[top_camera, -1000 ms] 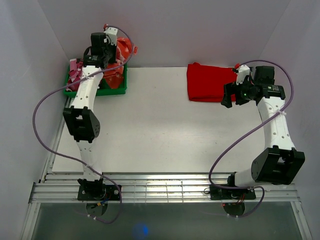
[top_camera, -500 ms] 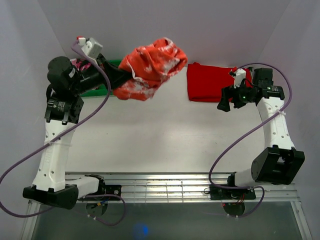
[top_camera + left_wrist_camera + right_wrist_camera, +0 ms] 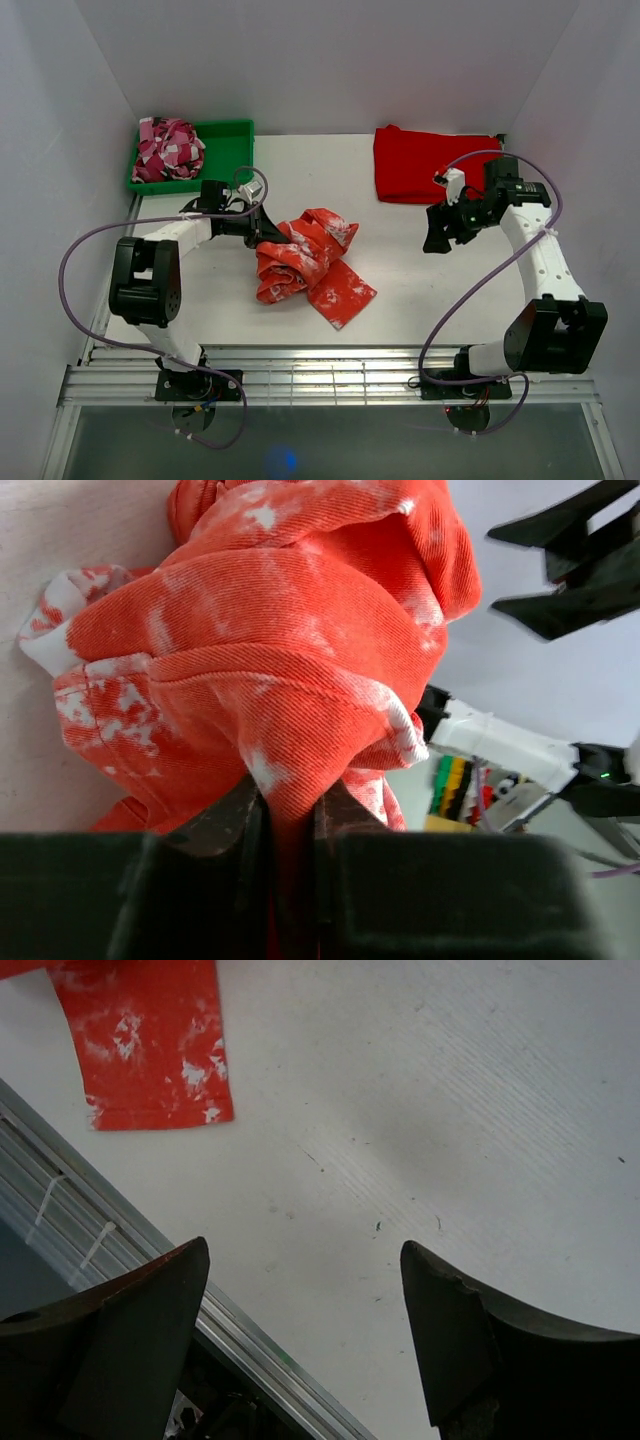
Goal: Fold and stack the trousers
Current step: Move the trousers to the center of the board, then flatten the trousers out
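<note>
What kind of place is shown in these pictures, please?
Probably a robot test cell in a laboratory: a white table closed in by plain walls, two robot arms bolted to a metal rail, and a green bin of cloth.

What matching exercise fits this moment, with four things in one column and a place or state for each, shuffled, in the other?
Things:
1. trousers
2. plain red cloth
3. green bin
4. right claw

Places or states:
A. open, over bare table
B. crumpled mid-table, a fold pinched in the left claw
C. far left corner, holding a pink-and-white cloth
D. folded flat at the far right

Pairs: 1-B, 2-D, 3-C, 4-A.
</note>
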